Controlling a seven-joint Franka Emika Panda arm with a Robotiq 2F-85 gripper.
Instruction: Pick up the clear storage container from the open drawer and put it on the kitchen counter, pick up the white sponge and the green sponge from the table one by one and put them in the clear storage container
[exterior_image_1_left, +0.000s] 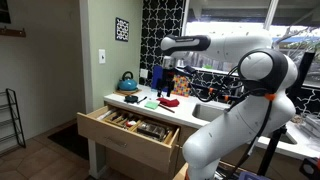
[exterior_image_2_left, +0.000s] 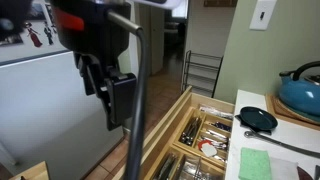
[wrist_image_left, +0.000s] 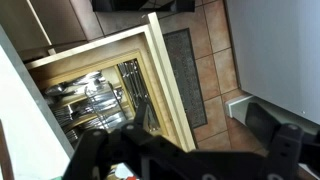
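The drawer (exterior_image_1_left: 130, 135) under the counter stands open and is full of utensils; it also shows in the other exterior view (exterior_image_2_left: 195, 135) and the wrist view (wrist_image_left: 95, 95). I cannot pick out a clear container among them. A green sponge (exterior_image_1_left: 150, 102) (exterior_image_2_left: 255, 163) lies flat on the counter. A small white object (exterior_image_1_left: 131, 98), perhaps the white sponge, lies next to it. My gripper (exterior_image_1_left: 166, 85) hangs in front of the counter, near the open drawer's front edge. In the wrist view its fingers (wrist_image_left: 190, 150) are wide apart with nothing between them.
A blue kettle (exterior_image_1_left: 127, 82) (exterior_image_2_left: 300, 95) stands at the counter's back. A black pan (exterior_image_2_left: 258, 119) and a red item (exterior_image_1_left: 168, 101) lie on the counter. My gripper and its cable block much of an exterior view. A mat (wrist_image_left: 185, 75) lies on the tiled floor.
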